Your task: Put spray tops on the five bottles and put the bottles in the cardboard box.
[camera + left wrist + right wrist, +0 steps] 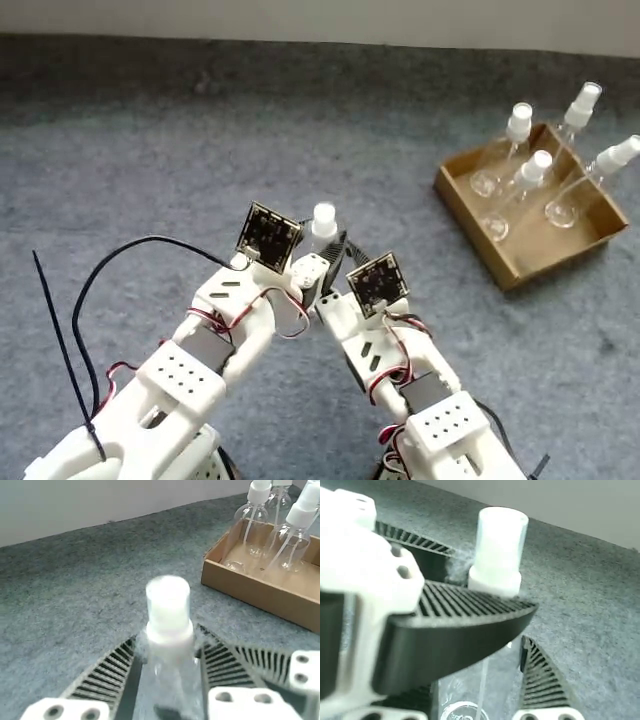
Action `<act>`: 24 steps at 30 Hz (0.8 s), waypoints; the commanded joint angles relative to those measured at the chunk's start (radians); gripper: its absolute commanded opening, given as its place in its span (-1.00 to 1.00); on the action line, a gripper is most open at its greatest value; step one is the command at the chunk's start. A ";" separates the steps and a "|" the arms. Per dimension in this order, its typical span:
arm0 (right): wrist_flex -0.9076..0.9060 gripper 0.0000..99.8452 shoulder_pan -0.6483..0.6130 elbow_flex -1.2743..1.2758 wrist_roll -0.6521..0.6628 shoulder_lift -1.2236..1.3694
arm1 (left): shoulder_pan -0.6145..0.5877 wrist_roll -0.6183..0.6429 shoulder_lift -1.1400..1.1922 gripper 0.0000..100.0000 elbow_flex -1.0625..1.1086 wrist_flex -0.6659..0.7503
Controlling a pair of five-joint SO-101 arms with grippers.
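A clear bottle [322, 226] with a white spray top [168, 605] stands upright on the grey carpet between both arms. My left gripper [167, 647] is shut on the bottle's body just below the top, its ribbed black fingers [107, 677] on either side. My right gripper [480, 672] is shut on the same bottle [470, 692] lower down; the left arm's black finger [455, 625] crosses in front of it. The cardboard box [470, 215] lies to the right with several capped bottles [505, 150] in it.
Grey carpet surrounds the arms, with open floor to the left and between the held bottle and the box [260, 592]. A pale wall runs along the far edge. A black cable [100, 290] loops beside the left arm.
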State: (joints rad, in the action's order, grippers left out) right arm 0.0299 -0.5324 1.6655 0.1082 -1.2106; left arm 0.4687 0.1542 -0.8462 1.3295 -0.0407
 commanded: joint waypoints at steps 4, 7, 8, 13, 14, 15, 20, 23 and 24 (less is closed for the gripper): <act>0.007 -0.92 0.001 0.061 -0.008 -0.019 | 0.001 -0.009 -0.005 -0.66 -0.007 -0.038; 0.007 -0.92 0.001 0.061 -0.008 -0.019 | 0.004 -0.009 -0.005 -0.66 -0.007 -0.038; 0.007 -0.92 0.001 0.061 -0.008 -0.019 | 0.005 -0.009 -0.005 -0.66 -0.007 -0.038; 0.007 -0.92 0.001 0.061 -0.005 -0.019 | 0.005 -0.011 -0.007 -0.66 -0.015 -0.038; 0.007 -0.92 0.001 0.061 -0.005 -0.019 | 0.005 -0.011 -0.007 -0.66 -0.015 -0.038; 0.007 -0.92 0.001 0.061 -0.005 -0.019 | 0.005 -0.011 -0.007 -0.66 -0.015 -0.040; 0.007 -0.92 0.001 0.061 -0.003 -0.019 | 0.008 -0.011 -0.008 -0.66 -0.038 -0.060; 0.007 -0.92 0.001 0.061 -0.003 -0.019 | 0.010 -0.011 -0.008 -0.66 -0.105 -0.187; 0.007 -0.92 0.001 0.061 -0.003 -0.019 | 0.010 -0.011 -0.008 -0.66 -0.130 -0.233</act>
State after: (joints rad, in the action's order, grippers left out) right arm 0.0284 -0.5324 1.6655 0.1097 -1.2106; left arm 0.4626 0.1557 -0.8431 1.3034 -0.1250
